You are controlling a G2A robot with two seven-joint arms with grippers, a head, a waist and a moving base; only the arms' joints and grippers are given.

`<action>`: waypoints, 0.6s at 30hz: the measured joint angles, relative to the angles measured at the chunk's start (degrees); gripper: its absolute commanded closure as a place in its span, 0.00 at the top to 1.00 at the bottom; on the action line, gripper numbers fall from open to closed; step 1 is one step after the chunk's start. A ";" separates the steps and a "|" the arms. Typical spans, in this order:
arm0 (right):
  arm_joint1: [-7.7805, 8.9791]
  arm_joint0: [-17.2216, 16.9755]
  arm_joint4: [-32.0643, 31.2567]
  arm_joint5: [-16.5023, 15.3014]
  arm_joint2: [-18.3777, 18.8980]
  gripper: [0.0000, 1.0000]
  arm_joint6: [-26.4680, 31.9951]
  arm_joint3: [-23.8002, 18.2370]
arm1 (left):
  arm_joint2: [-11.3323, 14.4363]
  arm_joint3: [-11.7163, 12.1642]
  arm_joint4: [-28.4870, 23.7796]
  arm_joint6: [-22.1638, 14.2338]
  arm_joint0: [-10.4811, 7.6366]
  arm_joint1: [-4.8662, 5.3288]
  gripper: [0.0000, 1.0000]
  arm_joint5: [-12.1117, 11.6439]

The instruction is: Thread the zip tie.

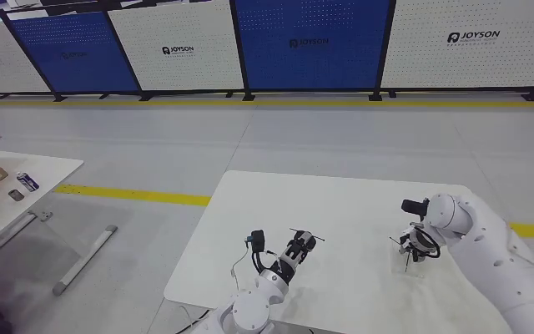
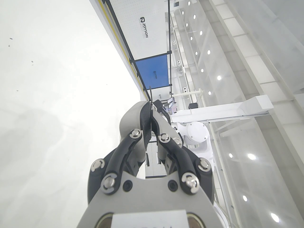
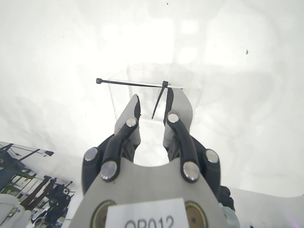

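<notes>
Left tool (image 2: 152, 105) pinched on a zip tie (image 2: 150, 93), held up off the surface (image 1: 350, 209), likely to present its tail. Right tool (image 3: 152, 93) spread above two crossed ties (image 3: 128, 83) on a clear box (image 3: 120, 96), ready to grab.

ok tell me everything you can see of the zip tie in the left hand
The zip tie is a thin black strip, plastic by the look, pinched between the ribbed black pads of the shut left hand. From above it looks roughly straight, crossing the hand with an end sticking out on each side, over the white table. Its head is too small to pick out. Only the hand touches it.
</notes>
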 measured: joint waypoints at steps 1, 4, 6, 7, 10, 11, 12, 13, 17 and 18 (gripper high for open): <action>-0.17 0.09 -0.04 0.00 -0.06 0.24 0.00 0.33 | 0.00 0.00 0.00 0.00 0.00 0.00 0.00 0.00; -0.46 0.25 -0.30 0.00 -0.04 0.23 0.00 0.92 | 0.00 0.00 0.00 0.00 0.00 0.00 0.00 0.00; -0.62 0.32 -0.53 0.00 0.00 0.21 0.00 1.19 | 0.00 0.00 0.00 0.00 0.00 0.00 0.00 0.00; -0.72 0.35 -0.66 0.00 0.01 0.18 0.00 1.37 | 0.00 0.00 0.00 0.00 0.00 0.00 0.00 0.00; -0.99 0.49 -0.80 0.00 -0.05 0.15 0.00 1.88 | 0.00 0.00 0.00 0.00 0.00 0.00 0.00 0.00; -1.07 0.55 -0.80 0.00 -0.08 0.15 0.00 2.04 | 0.00 0.00 0.00 0.00 0.00 0.00 0.00 0.00; -1.15 0.60 -0.81 0.00 -0.13 0.15 0.00 2.21 | 0.00 0.00 0.00 0.00 0.00 0.00 0.00 0.00; -1.24 0.68 -0.82 0.00 -0.21 0.15 0.00 2.42 | 0.00 0.00 0.00 0.00 0.00 0.00 0.00 0.00; -1.50 0.92 -0.78 0.00 -0.51 0.14 0.00 3.11 | 0.00 0.00 0.00 0.00 0.00 0.00 0.00 0.00; -1.55 0.96 -0.76 0.00 -0.63 0.13 0.00 3.31 | 0.00 0.00 0.00 0.00 0.00 0.00 0.00 0.00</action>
